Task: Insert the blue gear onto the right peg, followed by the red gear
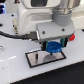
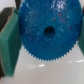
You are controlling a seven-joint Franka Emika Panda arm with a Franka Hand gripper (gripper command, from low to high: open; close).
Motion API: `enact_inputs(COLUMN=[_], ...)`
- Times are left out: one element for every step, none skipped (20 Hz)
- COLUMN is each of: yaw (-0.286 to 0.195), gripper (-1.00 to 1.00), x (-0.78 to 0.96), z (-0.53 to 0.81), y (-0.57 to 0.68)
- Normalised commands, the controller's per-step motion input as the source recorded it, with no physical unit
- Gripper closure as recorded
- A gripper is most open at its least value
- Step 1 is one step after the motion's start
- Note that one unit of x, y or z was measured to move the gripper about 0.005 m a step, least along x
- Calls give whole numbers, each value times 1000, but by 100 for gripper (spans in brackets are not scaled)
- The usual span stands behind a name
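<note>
Holding the blue gear (image 1: 53,48) between its two green fingers (image 2: 8,41), my gripper (image 1: 53,46) is closed on it at opposite sides of the toothed rim, as the wrist view shows. There the gear fills most of the picture, flat face toward the camera, its centre hole dark and free. In the exterior view the gear hangs just above the black-bordered plate (image 1: 41,59), over the plate's end that lies toward the exterior view's right, on the white bench (image 1: 15,70). I can just make out the right peg there; it is small and dark, just below the gear. The red gear I find only in the exterior view, just right of the gripper.

I judge this gear to be light, stiff plastic. It should not bend, but the smooth material can slip or turn between the fingers if I push it sideways against the peg. The rim hold seems right to me, because it leaves the hole open. I would lower it level and gently, since a tilted gear may jam on the pin.
</note>
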Motion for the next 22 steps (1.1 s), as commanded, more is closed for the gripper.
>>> enact_inputs(yaw=[0,0,0,0,0,0,0,0,0,0,0,0,0,0,0,0,0,0,0,0,0,0], gripper=[100,100,100,100,100,100,100,100,100,100,100,100,100,100,100,100,100,100,100,100,100,100], x=[101,95,96,69,48,28,37,116,99,112,85,116,103,107,69,9,63,49,49,77,54,119], z=[-193,-82,-151,-35,-36,-25,-42,131,62,54,78,179,233,203,20,286,437,540,506,440,189,104], y=[-65,-43,-53,-16,-21,-22,-19,9,8,23,9,5,-1,-16,0,0,0,0,0,0,-23,-21])
